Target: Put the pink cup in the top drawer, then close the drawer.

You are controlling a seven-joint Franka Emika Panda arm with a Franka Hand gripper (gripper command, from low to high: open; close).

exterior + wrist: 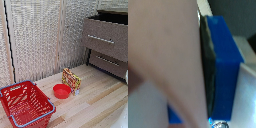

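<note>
Presently, on the exterior view's left: red basket (25, 102) standing on the pale wooden table (95, 102), no pink item visible inside it. Toward centre: shallow red bowl (61, 91), with a colourful packet (70, 78) upright just behind it, the two close together. No pink recepticle found anywhere on the table in this view. On the exterior view's right: the storage unit (107, 47), its highest section (105, 34) pulled out with the dark interior exposed; lower drawer (107, 62) closed. Arm not identifiable in this view. Wrist view: one blue-tipped finger (225, 55) with its dark pad lying flat against a pale pink translucent wall, taken to be the pink recepticle (163, 60); second finger hidden behind that wall. Pinch receptors (178, 70) judged clamped on the recepticle, on the evidence of pad contact and its absence from the table. Assessment: approach and grasp complete, lift probably complete. Outstanding: carry to the open top drawer, gentle set-down inside, release, drawer pushed shut.
</note>
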